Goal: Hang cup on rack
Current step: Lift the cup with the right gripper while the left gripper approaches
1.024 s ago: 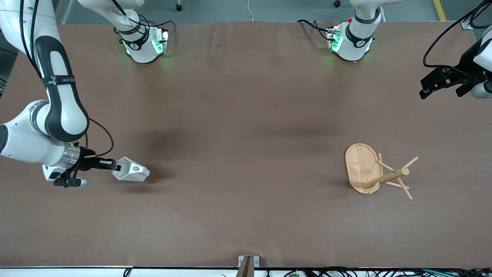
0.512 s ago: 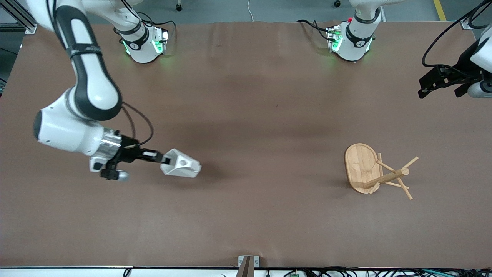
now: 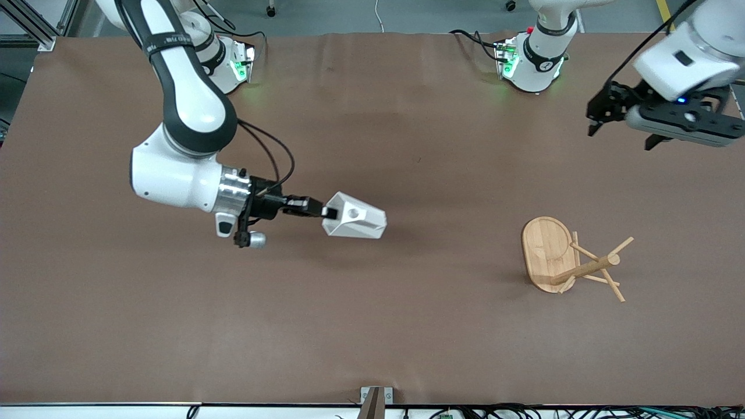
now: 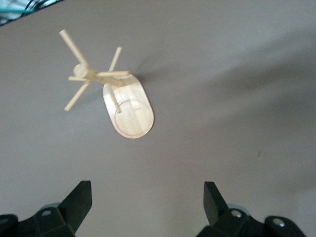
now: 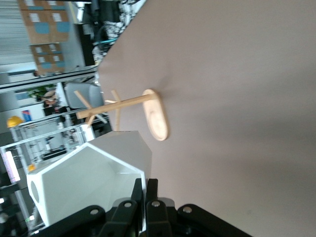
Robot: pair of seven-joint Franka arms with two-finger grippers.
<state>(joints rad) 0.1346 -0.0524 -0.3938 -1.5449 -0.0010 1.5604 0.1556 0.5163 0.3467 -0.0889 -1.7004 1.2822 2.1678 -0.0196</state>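
My right gripper [image 3: 323,211] is shut on the rim of the white faceted cup [image 3: 356,224] and holds it on its side above the middle of the table. In the right wrist view the fingers pinch the cup's wall [image 5: 94,177]. The bamboo rack [image 3: 573,262] stands toward the left arm's end of the table, with an oval base, a post and thin pegs. It shows in the left wrist view [image 4: 114,94] and the right wrist view [image 5: 131,111]. My left gripper [image 3: 605,110] is open and empty, up in the air over the table near the left arm's end.
The table [image 3: 372,326] is covered with a brown sheet. The two arm bases [image 3: 224,64] stand along its edge farthest from the front camera. A small metal bracket [image 3: 375,396] sits at the nearest edge.
My right arm has carried the cup from the right arm's end toward the middle of the table. My left arm has swung in over the table.
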